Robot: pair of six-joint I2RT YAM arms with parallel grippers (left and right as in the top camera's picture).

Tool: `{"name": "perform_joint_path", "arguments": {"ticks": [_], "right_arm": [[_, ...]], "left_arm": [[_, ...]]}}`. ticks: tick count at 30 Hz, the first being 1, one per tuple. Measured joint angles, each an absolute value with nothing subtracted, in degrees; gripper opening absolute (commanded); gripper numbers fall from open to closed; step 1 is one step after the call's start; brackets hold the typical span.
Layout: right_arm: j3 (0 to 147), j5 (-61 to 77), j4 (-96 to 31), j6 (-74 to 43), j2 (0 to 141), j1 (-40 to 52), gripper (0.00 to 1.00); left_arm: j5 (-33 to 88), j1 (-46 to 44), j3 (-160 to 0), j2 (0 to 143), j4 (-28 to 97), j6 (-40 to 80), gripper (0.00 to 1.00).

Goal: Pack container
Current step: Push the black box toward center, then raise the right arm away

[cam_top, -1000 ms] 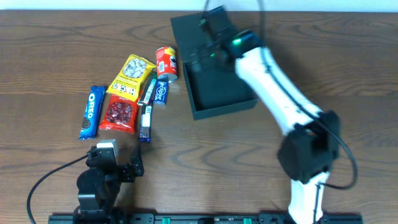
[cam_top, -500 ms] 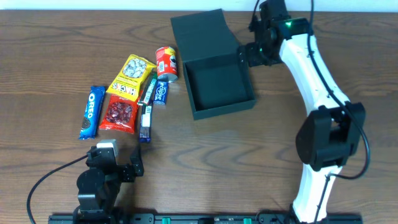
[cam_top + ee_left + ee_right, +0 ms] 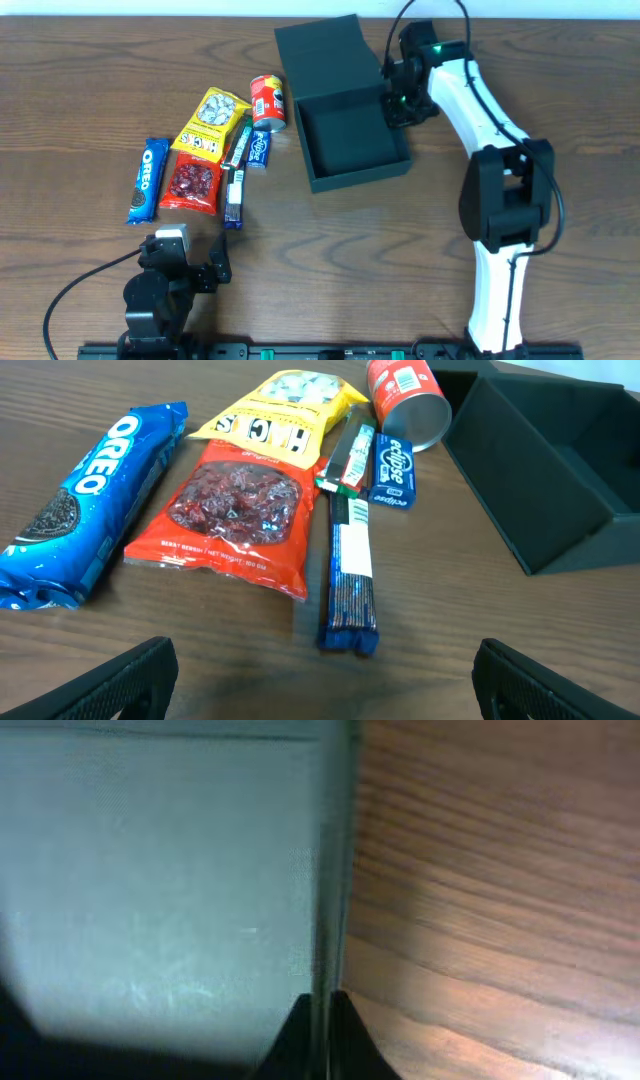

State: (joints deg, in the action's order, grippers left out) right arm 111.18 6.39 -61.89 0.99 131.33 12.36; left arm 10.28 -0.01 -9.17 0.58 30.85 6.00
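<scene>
The overhead camera looks straight down on the whole counter from well above, with the arm bases along its lower edge. The left wrist camera sits low and near, facing across the Oreo pack toward the box, with the left fingers at its bottom corners. The overhead view shares both pack and box. The right wrist camera is pressed close against a box wall, with counter beside it.

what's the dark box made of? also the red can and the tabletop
Box: looks like matte cardboard; thin flat walls, folded flap lid, no shine. Red can: glossy printed surface with highlights; metal or card underneath, cannot tell. Table: brown wood grain, low sheen; solid wood or laminate unclear.
</scene>
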Motion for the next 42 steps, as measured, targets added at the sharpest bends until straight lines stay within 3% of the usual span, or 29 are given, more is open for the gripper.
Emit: {"name": "perform_joint_path", "arguments": {"ticks": [24,25,27,28,29,38,42], "right_arm": [[111.5,2.5,-65.8,-15.3,131.3,15.1,0.02],[111.5,2.3,-65.8,-15.3,131.3,15.1,0.17],[111.5,2.2,-66.1,-16.0,131.3,15.1,0.61],[111.2,2.0,-66.6,-15.8,131.5,15.1,0.90],[111.2,2.0,-66.6,-15.9,131.7,15.1,0.99],[115.2,2.9,-69.0,-15.7,131.3,15.1,0.99],[119.9,3.2,-62.9,-13.5,126.6,14.7,0.99]], "left_arm": [[10.3,0.0,-9.2,0.6,30.9,6.0,0.95],[10.3,0.0,-9.2,0.6,30.9,6.0,0.95],[10.3,0.0,-9.2,0.6,30.9,6.0,0.95],[10.3,0.0,-9.2,0.6,30.9,6.0,0.95],[10.3,0.0,-9.2,0.6,30.9,6.0,0.95],[10.3,0.0,-9.2,0.6,30.9,6.0,0.96],[10.3,0.0,-9.2,0.6,30.9,6.0,0.95]]}}
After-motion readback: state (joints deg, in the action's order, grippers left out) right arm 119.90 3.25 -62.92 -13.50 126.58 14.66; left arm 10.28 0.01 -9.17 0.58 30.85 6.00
